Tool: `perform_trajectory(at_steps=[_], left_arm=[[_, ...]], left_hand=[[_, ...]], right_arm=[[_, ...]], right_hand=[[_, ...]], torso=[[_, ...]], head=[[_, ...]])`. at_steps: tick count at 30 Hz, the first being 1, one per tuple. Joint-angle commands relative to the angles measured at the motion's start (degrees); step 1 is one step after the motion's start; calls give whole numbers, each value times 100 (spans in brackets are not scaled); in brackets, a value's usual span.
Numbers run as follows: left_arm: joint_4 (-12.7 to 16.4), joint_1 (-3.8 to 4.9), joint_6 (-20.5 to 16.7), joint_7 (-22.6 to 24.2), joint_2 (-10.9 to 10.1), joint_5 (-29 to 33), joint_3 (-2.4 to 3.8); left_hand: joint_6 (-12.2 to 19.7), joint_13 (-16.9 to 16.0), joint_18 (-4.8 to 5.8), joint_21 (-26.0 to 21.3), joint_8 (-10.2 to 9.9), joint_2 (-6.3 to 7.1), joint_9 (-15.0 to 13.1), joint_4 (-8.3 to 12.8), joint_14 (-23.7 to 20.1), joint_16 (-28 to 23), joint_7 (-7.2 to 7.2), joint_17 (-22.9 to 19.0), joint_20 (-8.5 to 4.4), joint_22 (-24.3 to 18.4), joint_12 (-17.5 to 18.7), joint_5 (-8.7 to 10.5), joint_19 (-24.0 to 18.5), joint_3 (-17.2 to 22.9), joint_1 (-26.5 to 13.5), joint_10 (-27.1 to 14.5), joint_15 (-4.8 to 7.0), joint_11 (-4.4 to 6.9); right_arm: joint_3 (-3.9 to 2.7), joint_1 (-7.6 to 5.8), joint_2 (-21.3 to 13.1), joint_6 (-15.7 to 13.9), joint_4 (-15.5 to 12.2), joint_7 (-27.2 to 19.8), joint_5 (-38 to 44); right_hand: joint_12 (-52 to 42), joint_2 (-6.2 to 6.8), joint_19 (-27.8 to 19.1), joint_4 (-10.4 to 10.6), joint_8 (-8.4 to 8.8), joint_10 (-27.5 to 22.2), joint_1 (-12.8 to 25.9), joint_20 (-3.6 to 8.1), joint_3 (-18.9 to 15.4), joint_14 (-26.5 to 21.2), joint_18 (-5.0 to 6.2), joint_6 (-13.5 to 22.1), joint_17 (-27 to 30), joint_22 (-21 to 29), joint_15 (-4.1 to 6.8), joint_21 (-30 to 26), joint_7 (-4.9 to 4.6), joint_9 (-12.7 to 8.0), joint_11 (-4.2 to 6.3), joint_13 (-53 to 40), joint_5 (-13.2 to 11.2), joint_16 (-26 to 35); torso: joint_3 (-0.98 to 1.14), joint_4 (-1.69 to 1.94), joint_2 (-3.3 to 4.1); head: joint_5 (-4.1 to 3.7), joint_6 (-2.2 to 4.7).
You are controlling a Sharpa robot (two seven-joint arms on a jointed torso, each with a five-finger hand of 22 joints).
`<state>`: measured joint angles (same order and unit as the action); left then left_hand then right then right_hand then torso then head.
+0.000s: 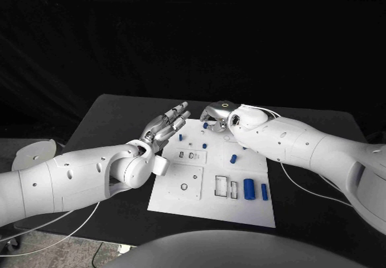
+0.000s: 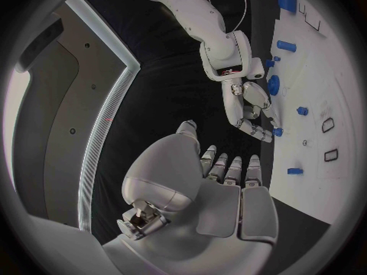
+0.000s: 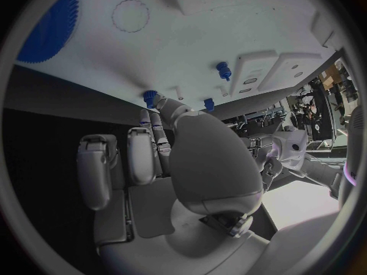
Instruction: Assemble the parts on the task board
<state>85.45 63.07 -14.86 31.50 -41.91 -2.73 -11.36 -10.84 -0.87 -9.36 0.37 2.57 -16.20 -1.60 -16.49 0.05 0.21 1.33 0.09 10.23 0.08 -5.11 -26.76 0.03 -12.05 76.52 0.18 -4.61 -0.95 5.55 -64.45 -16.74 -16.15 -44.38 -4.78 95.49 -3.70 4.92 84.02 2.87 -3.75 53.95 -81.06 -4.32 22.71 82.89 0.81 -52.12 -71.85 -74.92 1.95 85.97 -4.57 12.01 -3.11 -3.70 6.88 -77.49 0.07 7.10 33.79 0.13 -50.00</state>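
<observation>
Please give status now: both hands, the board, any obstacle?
Left robot hand open, flat, beside task board. Right robot hand at board's far edge, fingers by a small blue part; grip unclear. No obstacle seen.

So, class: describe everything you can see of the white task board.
The task board is a flat white rectangular plate lying on the black table between the arms. It has rectangular and round recesses, and small blue parts lie or stand on it. The right hand reaches over its far edge; the left hand hovers beside it.

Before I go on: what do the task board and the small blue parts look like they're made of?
The task board looks like rigid white plastic or painted sheet, matte, with no glare and crisp cut-out slots. The blue parts look like moulded or printed plastic: uniform saturated colour, dull sheen. Neither can be confirmed from the look alone.
</observation>
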Motion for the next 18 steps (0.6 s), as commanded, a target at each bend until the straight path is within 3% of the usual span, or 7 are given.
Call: perform_trajectory(at_steps=[1, 4, 8, 13, 15, 18], left_arm=[[1, -1, 120, 30, 19, 19, 4], [0, -3, 120, 28, 18, 26, 3], [-3, -4, 120, 27, 19, 31, 3], [-7, -13, 110, 40, 9, 33, 3], [-7, -24, 95, 46, -12, 34, 2], [-6, -35, 79, 51, -38, 36, 1]], left_hand=[[15, -9, -24, -37, 29, -21, -9, 14, -5, -21, 43, -9, 35, -8, -28, -35, -3, 36, 57, 2, -51, -44], [15, -9, -24, -37, 29, -21, -9, 14, -5, -21, 43, -9, 35, -8, -28, -35, -3, 36, 57, 2, -51, -44], [15, -9, -24, -37, 29, -21, -9, 14, -5, -21, 43, -9, 35, -8, -28, -35, -3, 36, 57, 2, -51, -44], [12, -9, -23, -37, 31, -28, -9, 13, -5, -21, 46, -9, 39, -8, -31, -38, -3, 45, 60, 3, -56, -50], [10, -10, -23, -37, 31, -28, -9, 14, -5, -21, 47, -9, 41, -8, -34, -39, -3, 47, 62, 3, -57, -52], [9, -10, -22, -37, 32, -28, -10, 15, -5, -21, 47, -9, 41, -8, -35, -40, -3, 48, 63, 4, -58, -53]], right_arm=[[1, 5, -5, 66, -2, 47, -38], [1, 6, -7, 62, -3, 51, -81], [1, 8, -13, 2, 2, 57, -110], [1, 8, -102, -348, -51, 9, -123], [1, -24, -264, -546, -220, -11, -131], [1, -111, -530, -617, -535, 23, -195]], right_hand=[[27, -8, 145, 23, 4, -55, 18, -30, -20, -16, 76, 29, 15, -1186, -21, -43, -19, -11, -3, 1, 16, 27], [13, -107, 152, 92, -3, -53, 85, -31, -30, -10, 75, 16, 5, -1191, -17, -40, -43, -22, 8, -9, 21, 18], [19, -136, 145, 110, -2, -70, 108, -31, -38, -11, 77, 18, 15, -1186, -18, -49, -55, -29, -4, -8, 23, 24], [1, -139, 135, 107, -15, -41, 125, -39, -66, -11, 82, -15, 37, -1178, -33, -65, -90, -35, -40, -16, 50, 37], [-43, -134, 143, 86, -28, 90, 112, -50, -77, 1, 81, -63, 43, -1181, -46, -65, -124, -39, -67, -34, 95, 37], [-102, -123, 140, 72, -22, 269, 96, -61, -70, 3, 84, -77, 67, -1177, -54, -75, -129, -53, -72, -54, 103, 52]], torso=[[2, 0, 0], [2, 1, 0], [0, 2, -1], [-2, -7, -21], [-6, -17, -42], [-17, -30, -72]], head=[[0, 0], [-5, 0], [-4, 0], [16, 0], [18, 0], [17, 0]])
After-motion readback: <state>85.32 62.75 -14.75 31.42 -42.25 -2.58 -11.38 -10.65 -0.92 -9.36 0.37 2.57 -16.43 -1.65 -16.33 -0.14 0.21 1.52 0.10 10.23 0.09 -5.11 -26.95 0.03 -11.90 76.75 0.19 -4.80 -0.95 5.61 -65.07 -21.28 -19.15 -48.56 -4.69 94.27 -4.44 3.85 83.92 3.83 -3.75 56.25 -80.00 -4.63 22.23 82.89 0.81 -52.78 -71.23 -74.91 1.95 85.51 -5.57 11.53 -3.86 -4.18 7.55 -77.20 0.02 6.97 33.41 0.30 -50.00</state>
